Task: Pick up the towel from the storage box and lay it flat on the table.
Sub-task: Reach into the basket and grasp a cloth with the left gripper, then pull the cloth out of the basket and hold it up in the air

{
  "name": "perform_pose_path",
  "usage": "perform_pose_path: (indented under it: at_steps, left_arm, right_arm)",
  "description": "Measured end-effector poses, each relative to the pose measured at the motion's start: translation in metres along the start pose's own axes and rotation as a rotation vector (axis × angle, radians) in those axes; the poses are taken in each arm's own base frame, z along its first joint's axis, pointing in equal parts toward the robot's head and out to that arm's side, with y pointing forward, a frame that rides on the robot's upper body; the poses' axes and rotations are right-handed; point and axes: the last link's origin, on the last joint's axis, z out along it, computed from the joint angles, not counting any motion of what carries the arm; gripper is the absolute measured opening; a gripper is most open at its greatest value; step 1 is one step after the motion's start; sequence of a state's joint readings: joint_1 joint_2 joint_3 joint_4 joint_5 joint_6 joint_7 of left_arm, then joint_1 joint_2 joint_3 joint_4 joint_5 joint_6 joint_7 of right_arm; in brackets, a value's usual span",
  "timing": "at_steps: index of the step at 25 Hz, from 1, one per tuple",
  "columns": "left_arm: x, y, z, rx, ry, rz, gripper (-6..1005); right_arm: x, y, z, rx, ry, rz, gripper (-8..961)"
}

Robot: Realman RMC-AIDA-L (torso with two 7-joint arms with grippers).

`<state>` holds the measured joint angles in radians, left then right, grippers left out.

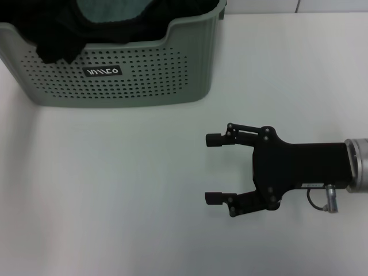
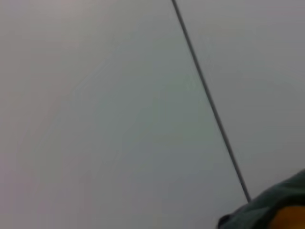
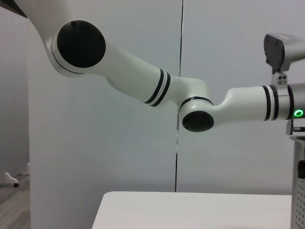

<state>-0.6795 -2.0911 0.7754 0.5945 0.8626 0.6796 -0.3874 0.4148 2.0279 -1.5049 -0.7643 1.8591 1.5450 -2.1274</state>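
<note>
The sage-green storage box stands at the back left of the white table. The towel does not show in the head view. A corner of dark teal cloth with mustard yellow, the towel, shows at the edge of the left wrist view, against a grey wall. My left gripper is out of view. Its white arm reaches across high above the table in the right wrist view. My right gripper is open and empty, low over the table to the right of the box and nearer than it.
An all-black cloth hangs over the box's front rim, with a pale teal cloth behind it. The table's far edge shows in the right wrist view, with a wall behind.
</note>
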Motion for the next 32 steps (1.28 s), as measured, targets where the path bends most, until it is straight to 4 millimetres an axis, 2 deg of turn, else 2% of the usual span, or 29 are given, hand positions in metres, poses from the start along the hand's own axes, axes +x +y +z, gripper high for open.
perform_pose_path:
  at_steps: [1, 5, 9, 12, 14, 15, 19, 26, 28, 32]
  left_arm:
    - [-0.001, 0.002, 0.0, -0.007, -0.003, 0.004, 157]
    - [-0.001, 0.009, 0.0, -0.03, -0.001, 0.019, 102]
    - [0.004, 0.008, -0.008, -0.017, 0.082, -0.093, 47]
    - [0.013, -0.001, -0.034, -0.03, 0.247, -0.287, 6]
    - [0.019, -0.01, -0.061, -0.07, 0.375, -0.43, 6]
    - [0.02, -0.012, -0.065, -0.081, 0.389, -0.452, 6]
    - [0.032, -0.021, -0.112, -0.255, 0.555, -0.677, 6]
    - [0.053, -0.023, -0.196, -0.455, 0.846, -0.747, 6]
    - [0.055, -0.024, -0.213, -0.492, 0.879, -0.777, 5]
    - [0.051, -0.025, -0.233, -0.504, 0.892, -0.805, 5]
  right_arm:
    - [0.0, 0.0, 0.0, -0.001, 0.0, 0.001, 885]
    - [0.001, 0.001, -0.001, 0.0, -0.001, 0.004, 885]
    - [0.001, 0.001, -0.002, 0.01, -0.008, 0.011, 885]
    - [0.002, 0.001, -0.003, 0.022, -0.017, 0.023, 885]
    - [0.003, 0.002, -0.004, 0.029, -0.023, 0.026, 885]
    - [0.004, 0.002, -0.004, 0.034, -0.028, 0.026, 885]
    - [0.004, 0.001, -0.005, 0.042, -0.037, 0.024, 885]
    - [0.0, -0.001, -0.004, 0.048, -0.059, 0.023, 884]
    - [-0.002, -0.002, -0.002, 0.048, -0.069, 0.023, 884]
    - [-0.006, -0.004, 0.001, 0.057, -0.1, 0.025, 884]
